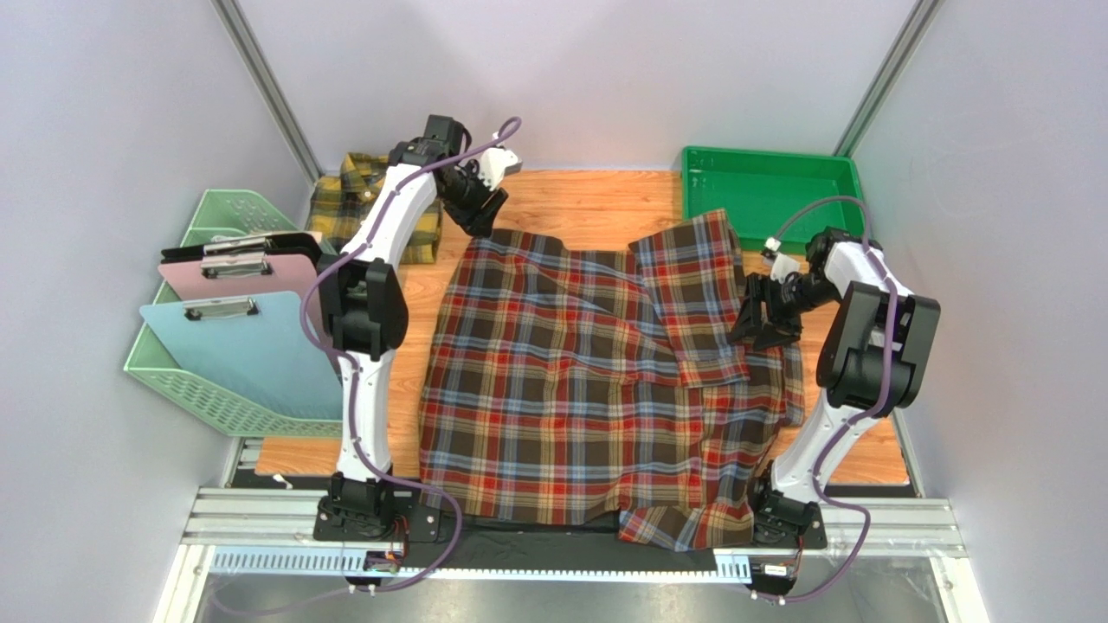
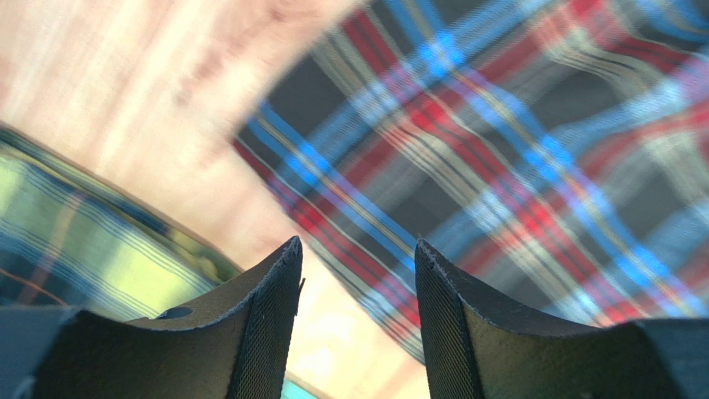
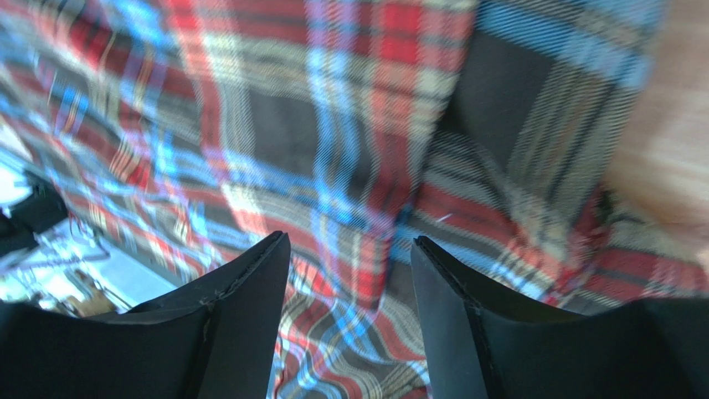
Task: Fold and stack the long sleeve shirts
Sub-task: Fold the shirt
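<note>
The red, brown and navy plaid shirt point(image 1: 585, 377) lies spread over the middle of the wooden table, its right sleeve point(image 1: 696, 305) folded in over the body. The yellow and dark check shirt point(image 1: 358, 195) lies folded at the back left, partly behind the left arm. My left gripper point(image 1: 484, 218) is open and empty above the red shirt's back left corner point(image 2: 499, 166); the yellow shirt point(image 2: 75, 241) shows to its left. My right gripper point(image 1: 761, 327) is open and empty over the red shirt's right edge point(image 3: 358, 150), beside the folded sleeve.
A green tray point(image 1: 767, 175) stands at the back right. A light green basket point(image 1: 221, 390) at the left holds pink point(image 1: 241, 279), blue point(image 1: 247, 344) and black clipboards. Bare wood table point(image 1: 585, 201) shows at the back, and at the right edge point(image 1: 878, 454).
</note>
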Motion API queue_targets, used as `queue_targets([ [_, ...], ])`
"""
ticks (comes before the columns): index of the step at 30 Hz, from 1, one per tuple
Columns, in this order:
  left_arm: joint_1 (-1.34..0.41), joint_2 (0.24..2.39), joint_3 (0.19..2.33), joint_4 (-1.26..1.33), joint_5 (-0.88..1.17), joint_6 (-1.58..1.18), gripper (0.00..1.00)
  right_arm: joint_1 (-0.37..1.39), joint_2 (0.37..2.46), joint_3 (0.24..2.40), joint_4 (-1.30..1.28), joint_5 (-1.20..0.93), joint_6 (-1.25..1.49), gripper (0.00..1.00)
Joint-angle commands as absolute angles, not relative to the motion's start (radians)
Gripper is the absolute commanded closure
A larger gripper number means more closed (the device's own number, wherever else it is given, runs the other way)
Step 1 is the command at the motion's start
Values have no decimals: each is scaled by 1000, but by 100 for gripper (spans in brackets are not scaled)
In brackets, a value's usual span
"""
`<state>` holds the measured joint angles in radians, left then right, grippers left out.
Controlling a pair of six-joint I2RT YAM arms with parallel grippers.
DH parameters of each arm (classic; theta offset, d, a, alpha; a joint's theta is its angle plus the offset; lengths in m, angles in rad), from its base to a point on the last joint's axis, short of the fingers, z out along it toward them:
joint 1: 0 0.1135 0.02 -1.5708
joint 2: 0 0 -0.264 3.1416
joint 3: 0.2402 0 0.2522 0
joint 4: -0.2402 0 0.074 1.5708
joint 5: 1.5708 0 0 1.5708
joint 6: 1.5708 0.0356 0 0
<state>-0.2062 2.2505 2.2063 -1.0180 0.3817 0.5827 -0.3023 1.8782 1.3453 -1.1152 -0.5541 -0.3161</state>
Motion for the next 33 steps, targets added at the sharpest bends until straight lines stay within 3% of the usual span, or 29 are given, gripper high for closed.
queue_targets([
  [1, -206, 2353, 2313, -1003, 342, 695, 40, -290, 1890, 1365, -1019, -509, -209, 39],
  [8, -206, 2447, 2321, -867, 232, 801, 42, -215, 1942, 1391, -1022, -476, -178, 39],
  [21, -206, 2519, 2353, -749, 245, 851, 46, -201, 1938, 1381, -1035, -469, -173, 45],
  [33, -204, 2554, 2364, -712, 345, 913, 49, -212, 1902, 1413, -1063, -477, -202, 39],
])
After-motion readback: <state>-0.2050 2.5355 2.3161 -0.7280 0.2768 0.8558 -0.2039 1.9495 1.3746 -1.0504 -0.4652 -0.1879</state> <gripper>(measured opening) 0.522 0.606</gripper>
